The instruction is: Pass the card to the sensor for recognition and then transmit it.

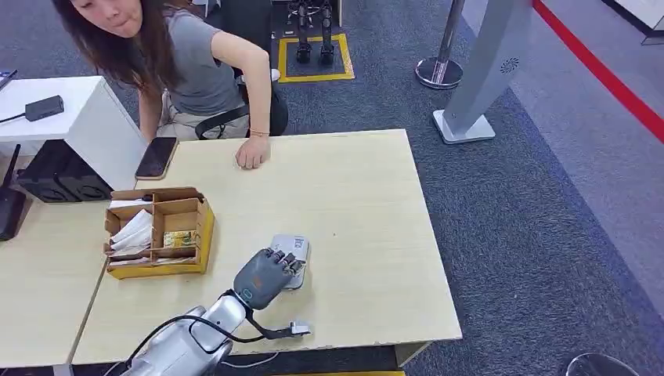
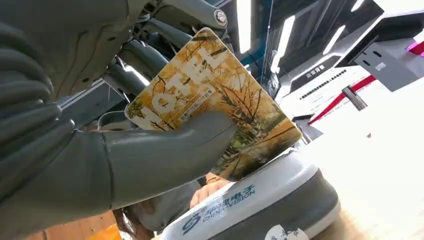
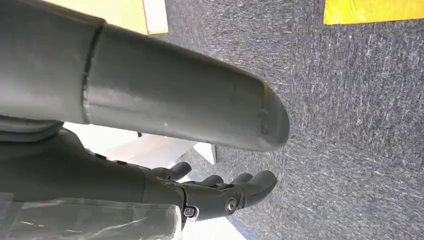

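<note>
Card (image 2: pixel 215 100): autumn-tree print in yellow and orange with large white lettering, pinched between the thick grey thumb (image 2: pixel 165 155) and the darker fingers (image 2: pixel 145 55) of the left hand (image 1: pixel 266 276). It is held tilted, one corner low and just over the sensor (image 2: pixel 265 205); whether it touches cannot be told.

Sensor: low white-topped unit with a grey rim and blue printed lettering, standing around the middle of the table (image 1: pixel 352 196), partly under the left hand in the head view.

Left hand: reaches in from the front edge of the table, a black cable looping along the arm to a small camera held out from the wrist.

Right hand (image 3: pixel 220 192): hangs over grey carpet, holds nothing, thumb and fingers loosely apart and slightly curved.

Box (image 1: pixel 160 231): open cardboard tray with compartments, on the left part of the table, holding white papers and a yellow-printed card-like item.

Phone (image 1: pixel 156 157): dark, flat, at the far left corner of the table.

Person (image 1: pixel 196 63): seated at the far side in a grey top, one hand (image 1: pixel 252 153) resting on the table's far edge.

Side desk (image 1: pixel 70 117): white, beside the person, with a small dark device on top.
</note>
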Action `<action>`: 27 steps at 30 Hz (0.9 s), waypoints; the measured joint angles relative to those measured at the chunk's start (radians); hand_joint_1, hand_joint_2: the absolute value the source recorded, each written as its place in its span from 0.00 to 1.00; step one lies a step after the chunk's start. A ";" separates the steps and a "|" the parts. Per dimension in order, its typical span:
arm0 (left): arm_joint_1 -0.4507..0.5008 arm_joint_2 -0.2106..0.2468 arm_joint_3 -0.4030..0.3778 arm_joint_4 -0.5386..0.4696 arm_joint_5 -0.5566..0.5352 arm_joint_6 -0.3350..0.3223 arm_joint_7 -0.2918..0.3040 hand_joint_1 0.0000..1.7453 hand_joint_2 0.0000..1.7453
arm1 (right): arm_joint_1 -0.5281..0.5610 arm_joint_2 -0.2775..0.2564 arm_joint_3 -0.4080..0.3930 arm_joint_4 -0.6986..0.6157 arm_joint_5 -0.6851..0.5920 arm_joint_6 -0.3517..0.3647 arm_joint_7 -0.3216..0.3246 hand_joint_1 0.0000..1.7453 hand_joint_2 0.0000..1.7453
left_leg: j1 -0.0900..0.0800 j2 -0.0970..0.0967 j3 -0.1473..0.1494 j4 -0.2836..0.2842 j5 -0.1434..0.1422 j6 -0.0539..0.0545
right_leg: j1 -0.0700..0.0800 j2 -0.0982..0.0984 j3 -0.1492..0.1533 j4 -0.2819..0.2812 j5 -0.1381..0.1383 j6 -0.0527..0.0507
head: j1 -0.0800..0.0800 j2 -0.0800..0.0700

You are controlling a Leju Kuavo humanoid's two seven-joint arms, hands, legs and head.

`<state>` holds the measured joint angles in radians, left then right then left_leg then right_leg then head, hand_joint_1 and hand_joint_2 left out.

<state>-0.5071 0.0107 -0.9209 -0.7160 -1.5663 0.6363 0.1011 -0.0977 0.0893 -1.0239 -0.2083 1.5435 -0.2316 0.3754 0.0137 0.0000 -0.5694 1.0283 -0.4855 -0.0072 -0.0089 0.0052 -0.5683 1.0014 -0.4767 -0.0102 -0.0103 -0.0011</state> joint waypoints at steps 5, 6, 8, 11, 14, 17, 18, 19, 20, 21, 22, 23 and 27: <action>0.000 0.000 0.000 0.000 0.000 0.000 0.000 1.00 1.00 | 0.000 0.000 0.000 0.000 0.000 0.000 0.000 0.00 0.00 | 0.000 0.000 0.000 0.000 0.000 0.000 | 0.000 0.000 0.000 0.000 0.000 0.000 | 0.000 0.000; 0.000 0.000 0.000 0.000 0.000 0.000 0.000 1.00 1.00 | 0.000 0.000 0.000 0.000 0.000 0.000 0.000 0.00 0.00 | 0.000 0.000 0.000 0.000 0.000 0.000 | 0.000 0.000 0.000 0.000 0.000 0.000 | 0.000 0.000; 0.000 0.000 0.000 0.001 0.000 0.000 0.000 1.00 1.00 | 0.000 0.000 0.000 0.000 0.000 0.000 0.000 0.00 0.00 | 0.000 0.000 0.000 0.000 0.000 0.000 | 0.000 0.000 0.000 0.000 0.000 0.000 | 0.000 0.000; 0.000 0.000 0.000 0.002 0.000 0.000 0.000 1.00 1.00 | 0.000 0.000 0.000 0.000 0.000 0.000 0.000 0.00 0.00 | 0.000 0.000 0.000 0.000 0.000 0.000 | 0.000 0.000 0.000 0.000 0.000 0.000 | 0.000 0.000; 0.000 0.000 0.000 0.003 0.000 0.000 0.000 1.00 1.00 | 0.000 0.000 0.000 0.000 0.000 0.000 0.000 0.00 0.00 | 0.000 0.000 0.000 0.000 0.000 0.000 | 0.000 0.000 0.000 0.000 0.001 0.000 | 0.000 0.000; 0.000 -0.001 0.000 0.004 0.000 0.000 0.000 1.00 1.00 | 0.000 0.000 0.000 0.000 0.000 0.000 0.000 0.00 0.00 | 0.000 0.000 0.000 0.000 0.000 0.000 | 0.000 0.000 0.000 0.000 0.001 0.000 | 0.000 0.000; 0.000 -0.001 0.000 0.004 0.000 0.000 0.000 1.00 1.00 | 0.000 0.000 0.000 0.000 0.000 0.000 0.000 0.00 0.00 | 0.000 0.000 0.000 0.000 0.000 0.000 | 0.000 0.000 0.000 0.000 0.001 0.000 | 0.000 0.000; 0.000 -0.001 0.000 0.004 0.000 0.000 0.000 1.00 1.00 | 0.000 0.000 0.000 0.000 0.000 0.000 0.000 0.00 0.00 | 0.000 0.000 0.000 0.000 0.001 0.000 | 0.000 0.000 0.000 0.000 0.001 0.000 | 0.000 0.000; 0.000 -0.001 0.000 0.004 0.000 0.000 0.000 1.00 1.00 | 0.000 0.000 0.000 0.000 0.000 0.000 0.000 0.00 0.00 | 0.000 0.000 0.000 0.000 0.001 0.000 | 0.000 0.000 0.000 0.000 0.001 0.000 | 0.000 0.000; 0.000 -0.001 0.000 0.004 0.000 0.000 0.000 1.00 1.00 | 0.000 0.000 0.000 0.000 0.000 0.000 0.000 0.00 0.00 | 0.000 0.000 0.000 0.000 0.001 0.000 | 0.000 0.000 0.000 0.000 0.001 0.000 | 0.000 0.000; 0.000 -0.001 0.000 0.004 0.000 0.000 0.000 1.00 1.00 | 0.000 0.000 0.000 0.000 0.000 0.000 0.000 0.00 0.00 | 0.000 0.000 0.000 0.000 0.001 0.000 | 0.000 0.000 0.000 0.000 0.001 0.000 | 0.000 0.000; 0.000 -0.001 0.000 0.004 0.000 0.000 0.000 1.00 1.00 | 0.000 0.000 0.000 0.000 0.000 0.000 0.000 0.00 0.00 | 0.000 0.000 0.000 0.000 0.001 0.000 | 0.000 0.000 0.000 0.000 0.001 0.000 | 0.000 0.000; 0.000 -0.001 0.000 0.004 0.000 0.000 0.000 1.00 1.00 | 0.000 0.000 0.000 0.000 0.000 0.000 0.000 0.00 0.00 | 0.000 0.000 0.000 0.000 0.001 0.000 | 0.000 0.000 0.000 0.000 0.001 0.000 | 0.000 0.000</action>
<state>-0.5073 0.0099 -0.9209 -0.7118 -1.5663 0.6363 0.1015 -0.0976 0.0893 -1.0239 -0.2087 1.5434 -0.2316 0.3754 0.0137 0.0001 -0.5691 1.0284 -0.4847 -0.0071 -0.0089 0.0052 -0.5685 1.0014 -0.4753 -0.0102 -0.0103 -0.0008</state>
